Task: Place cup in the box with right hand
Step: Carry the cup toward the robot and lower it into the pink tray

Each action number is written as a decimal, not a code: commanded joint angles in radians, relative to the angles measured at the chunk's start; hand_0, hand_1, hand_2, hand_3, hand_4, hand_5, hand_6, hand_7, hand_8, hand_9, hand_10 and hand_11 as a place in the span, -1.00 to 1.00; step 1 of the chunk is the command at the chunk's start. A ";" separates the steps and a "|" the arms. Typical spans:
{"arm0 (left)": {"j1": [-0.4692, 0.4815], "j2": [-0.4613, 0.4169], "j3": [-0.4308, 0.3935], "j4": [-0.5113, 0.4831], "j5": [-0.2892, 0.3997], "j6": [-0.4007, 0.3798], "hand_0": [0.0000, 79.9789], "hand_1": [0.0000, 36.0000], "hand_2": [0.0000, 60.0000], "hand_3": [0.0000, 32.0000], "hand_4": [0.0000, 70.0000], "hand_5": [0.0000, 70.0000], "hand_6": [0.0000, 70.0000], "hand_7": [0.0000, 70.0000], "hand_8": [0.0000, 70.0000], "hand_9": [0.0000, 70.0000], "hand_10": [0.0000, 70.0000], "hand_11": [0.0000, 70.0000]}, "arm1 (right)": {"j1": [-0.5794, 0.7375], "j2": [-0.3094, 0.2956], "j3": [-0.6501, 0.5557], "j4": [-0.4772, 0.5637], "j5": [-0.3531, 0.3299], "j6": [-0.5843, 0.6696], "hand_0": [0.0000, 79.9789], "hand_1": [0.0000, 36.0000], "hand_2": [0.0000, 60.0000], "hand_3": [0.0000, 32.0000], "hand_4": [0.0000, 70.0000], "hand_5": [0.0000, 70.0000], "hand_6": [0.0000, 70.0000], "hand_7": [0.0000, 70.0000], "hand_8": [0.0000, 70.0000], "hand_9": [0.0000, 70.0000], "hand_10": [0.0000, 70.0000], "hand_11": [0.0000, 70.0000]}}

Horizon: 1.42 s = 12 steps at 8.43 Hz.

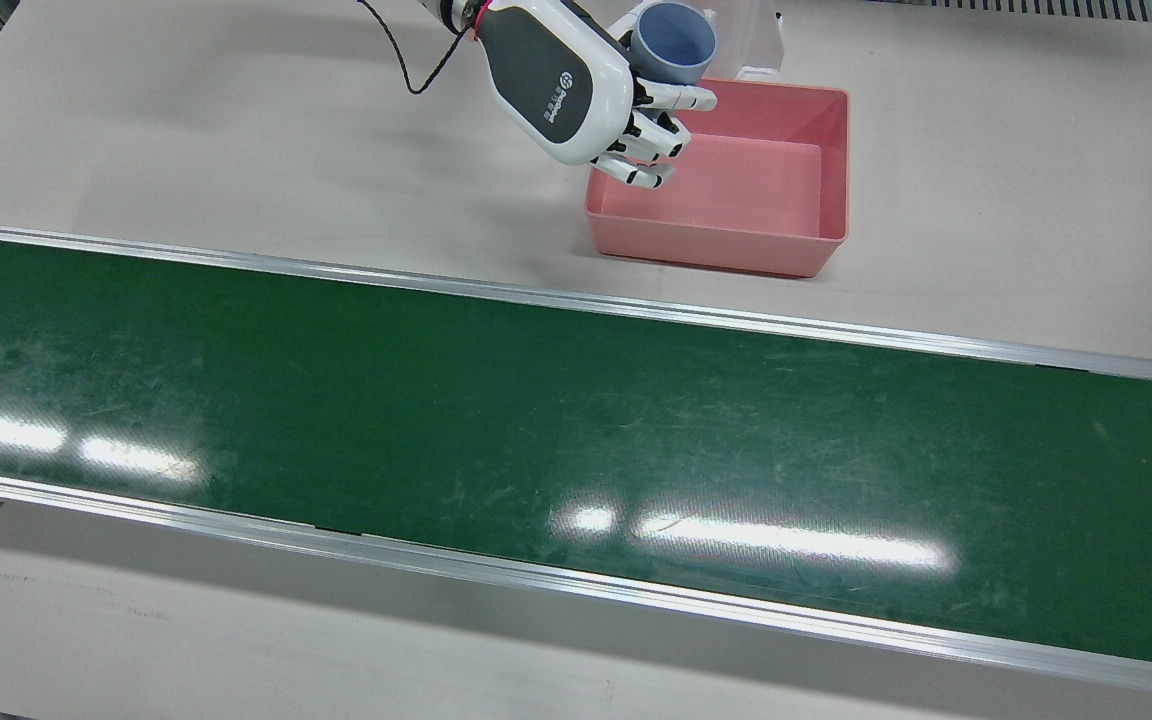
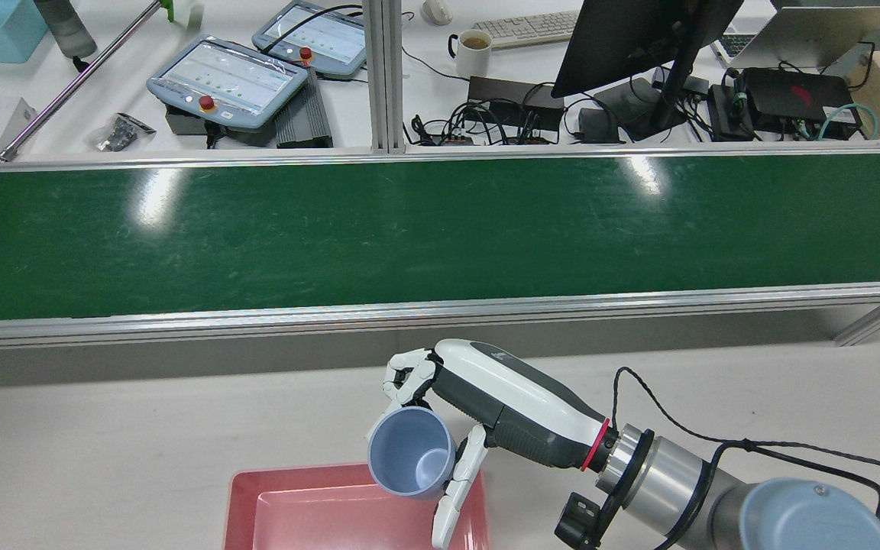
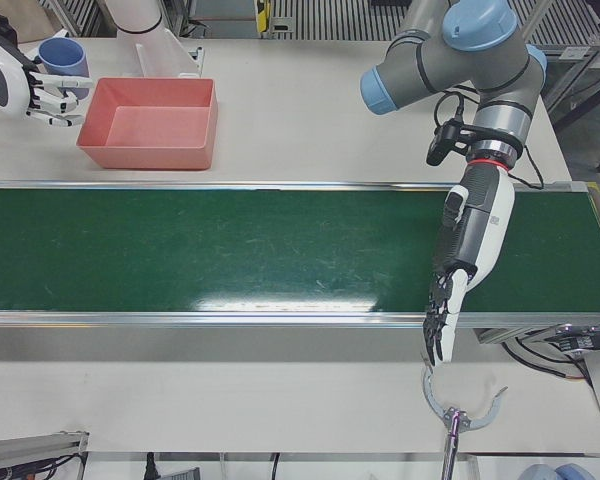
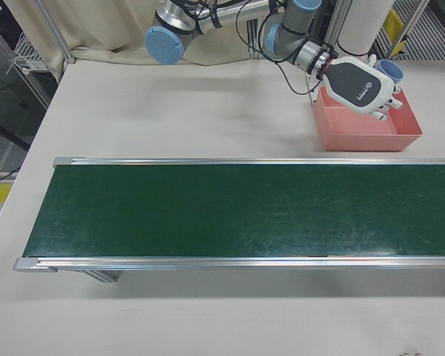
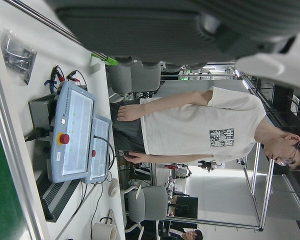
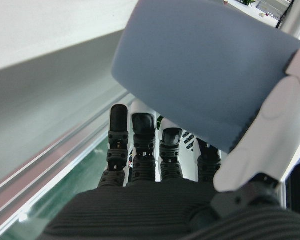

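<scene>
1. I have the blue cup gripped in my right hand, thumb on one side of its wall and the other fingers curled round the far side.
2. The cup is in the air and tipped, its open mouth facing the rear camera. It hangs over the corner of the pink box nearest my right arm, not yet inside.
3. The box sits on the pale bench, between the green conveyor belt and the arms' pedestals. It looks empty.
4. My judgement: pickup and carry are done. What is left is to lower the cup into the box and let go.
5. My left hand is held nearly level over the operators' edge of the belt, well apart from the box. It holds nothing, fingers extended and close together.
6. Hard to make out: the rear view cuts off the box's near part, so I cannot judge the cup's height above the floor of the box.
7. The right hand view is mostly filled by the cup's wall, and the reddish band at its lower left is probably a reflection along the belt's metal rail.
</scene>
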 commanded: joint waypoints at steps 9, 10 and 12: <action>0.000 0.000 0.002 0.001 0.001 0.000 -1.00 -1.00 -1.00 -1.00 -1.00 -1.00 -1.00 -1.00 -1.00 -1.00 -1.00 -1.00 | -0.074 0.015 -0.059 -0.009 0.012 -0.037 -1.00 -1.00 -0.43 -1.00 -0.07 -0.97 -0.13 1.00 0.20 0.97 -0.64 -0.52; 0.000 0.000 0.002 0.001 0.001 0.000 -1.00 -1.00 -1.00 -1.00 -1.00 -1.00 -1.00 -1.00 -1.00 -1.00 -1.00 -1.00 | -0.073 0.012 -0.054 -0.011 0.014 -0.037 -1.00 -1.00 -0.30 -1.00 -0.01 -0.98 -0.15 1.00 0.17 0.93 -0.68 -0.58; 0.000 0.000 0.002 0.001 0.001 0.000 -1.00 -1.00 -1.00 -1.00 -1.00 -1.00 -1.00 -1.00 -1.00 -1.00 -1.00 -1.00 | -0.071 0.009 -0.045 -0.017 0.014 -0.034 -1.00 -1.00 -0.26 -1.00 0.01 -0.99 -0.16 1.00 0.15 0.90 -0.69 -0.61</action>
